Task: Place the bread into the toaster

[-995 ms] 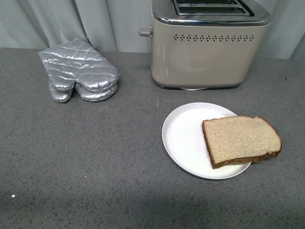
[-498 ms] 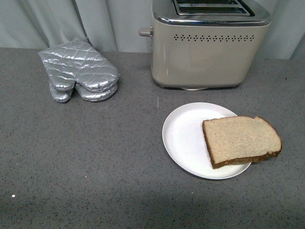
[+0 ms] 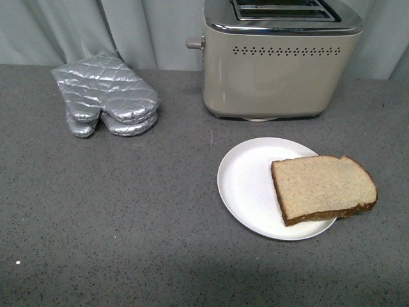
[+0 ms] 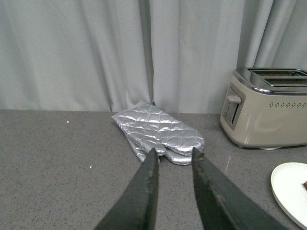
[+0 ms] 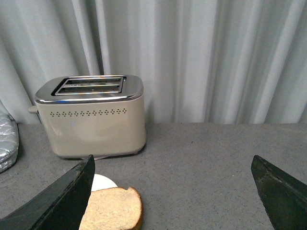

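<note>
**Q:** Entry one: which step is in hand?

**A:** The approach, as I judge it; nothing is picked up yet. My right gripper [image 5: 172, 163] is spread wide and empty. The bread [image 3: 323, 187] shows low between its fingers in the right wrist view, not touched. My left gripper [image 4: 174, 153] has its fingers parted only a little, with nothing between them. It points toward the oven mitts [image 3: 105, 96].

**Q:** Entry two: where are the task's things?

**A:** The bread lies flat on a plate [image 3: 246, 185], with its rounded end overhanging the rim on my right. The toaster [image 3: 281, 70] stands just behind the plate and apart from it. Its two slots [image 3: 284, 9] are open to the top, and I see nothing in them.

**Q:** Entry three: what does the next move call for?

**A:** In my judgement, the right arm comes down and pinches the slice by the overhanging edge. A flat slice on a plate offers little else to grip. The slice then has to be turned on edge and lined up with a slot.

**Q:** Entry four: materials and shapes?

**A:**
- Bread: light tan porous crumb with a dark brown crust. It is likely soft and will dent under a hard pinch.
- Plate: white, round, smooth and shallow.
- Toaster: boxy cream body with a chrome top, a row of vent holes [image 3: 286, 50] and a lever knob [image 3: 193, 43] on its side.
- Mitts: silver, quilted and stacked.
- Counter [image 3: 128, 224]: grey and speckled.
- Curtain [image 3: 64, 29]: pale and pleated.
</note>
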Action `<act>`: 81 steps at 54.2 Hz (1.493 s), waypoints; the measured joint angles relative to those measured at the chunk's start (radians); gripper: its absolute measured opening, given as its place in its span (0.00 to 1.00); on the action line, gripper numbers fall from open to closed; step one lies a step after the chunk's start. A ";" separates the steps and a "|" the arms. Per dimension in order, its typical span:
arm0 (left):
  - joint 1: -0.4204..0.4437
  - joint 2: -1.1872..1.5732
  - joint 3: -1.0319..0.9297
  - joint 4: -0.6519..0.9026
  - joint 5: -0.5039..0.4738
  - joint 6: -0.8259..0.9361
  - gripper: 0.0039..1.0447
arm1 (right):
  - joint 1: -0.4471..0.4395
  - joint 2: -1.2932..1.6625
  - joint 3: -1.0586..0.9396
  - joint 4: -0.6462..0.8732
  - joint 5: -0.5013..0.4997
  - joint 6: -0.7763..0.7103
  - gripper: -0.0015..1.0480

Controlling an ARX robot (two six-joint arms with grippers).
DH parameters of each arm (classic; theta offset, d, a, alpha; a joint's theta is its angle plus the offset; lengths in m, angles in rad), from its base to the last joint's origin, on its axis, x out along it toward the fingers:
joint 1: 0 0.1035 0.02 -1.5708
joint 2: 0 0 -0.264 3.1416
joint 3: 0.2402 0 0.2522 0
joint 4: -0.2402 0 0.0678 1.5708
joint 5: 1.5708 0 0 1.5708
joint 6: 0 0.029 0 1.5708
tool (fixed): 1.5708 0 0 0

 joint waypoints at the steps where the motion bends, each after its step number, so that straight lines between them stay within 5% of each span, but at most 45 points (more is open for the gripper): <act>1: 0.000 0.000 0.000 0.000 0.000 0.000 0.26 | 0.000 0.000 0.000 0.000 0.000 0.000 0.91; 25: 0.000 -0.001 0.000 0.000 0.000 0.002 0.96 | 0.006 0.033 0.019 -0.051 0.044 -0.055 0.91; 42: 0.000 -0.001 0.000 0.000 0.000 0.003 0.94 | -0.066 0.852 0.193 0.258 -0.045 -0.117 0.91; 63: 0.000 -0.001 0.000 0.000 0.000 0.003 0.94 | -0.130 1.603 0.567 0.058 -0.296 0.024 0.91; 75: 0.000 -0.001 0.000 0.000 0.000 0.003 0.94 | -0.112 1.776 0.662 0.036 -0.333 0.072 0.91; 81: 0.000 -0.001 0.000 0.000 0.000 0.003 0.94 | -0.090 1.869 0.710 0.063 -0.432 0.141 0.91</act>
